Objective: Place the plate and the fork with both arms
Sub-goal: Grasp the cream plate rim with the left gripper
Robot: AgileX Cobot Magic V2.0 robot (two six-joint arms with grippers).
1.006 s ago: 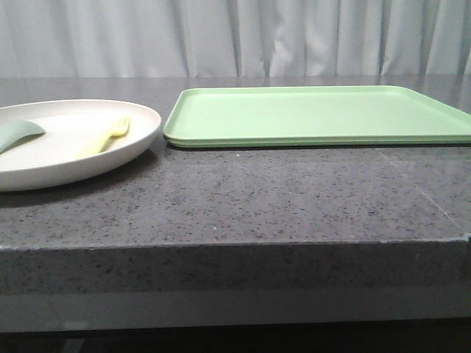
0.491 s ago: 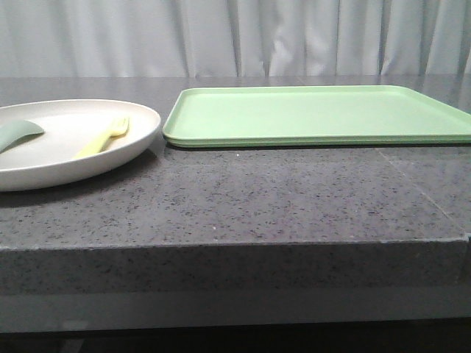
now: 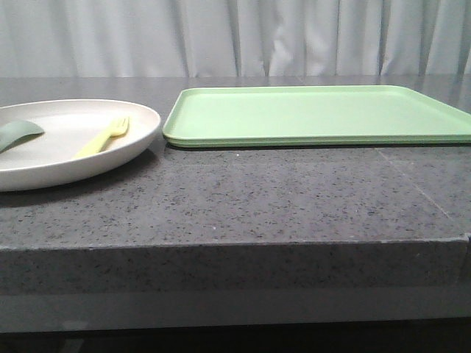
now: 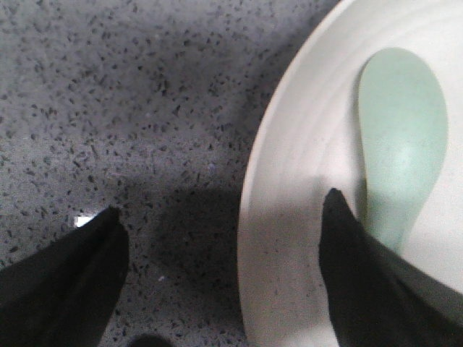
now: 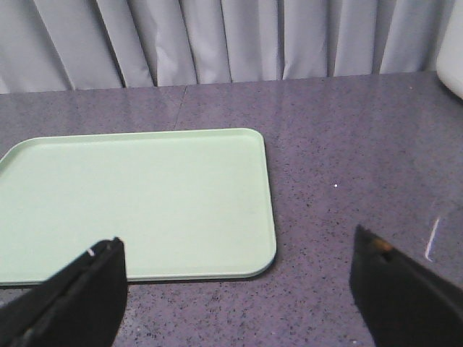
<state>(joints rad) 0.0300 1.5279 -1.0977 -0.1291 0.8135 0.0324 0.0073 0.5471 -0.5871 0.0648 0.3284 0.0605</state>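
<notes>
The cream-white plate (image 3: pixel 136 132) sits at the table's left, next to the tray. The pale-yellow fork (image 3: pixel 103 137) lies in the plate, tines pointing away from me. Neither gripper shows in the front view. In the left wrist view my left gripper (image 4: pixel 221 238) is open and straddles the plate's (image 4: pixel 304 181) rim: one finger is over the table, the other over the plate beside a sage-green spoon (image 4: pixel 401 137). Whether the fingers touch the plate I cannot tell. My right gripper (image 5: pixel 235 267) is open and empty, above bare table near a tray corner.
A flat light-green tray (image 3: pixel 316 114) lies at the middle and right of the grey stone table (image 3: pixel 257 198); it also shows in the right wrist view (image 5: pixel 137 202). The spoon (image 3: pixel 18 132) lies in the plate's left part. A white object (image 5: pixel 454 50) shows at the right wrist view's edge.
The fork looked blurred a second ago and now lies still with its handle slightly further left. Plate, spoon and tray have not visibly moved.
</notes>
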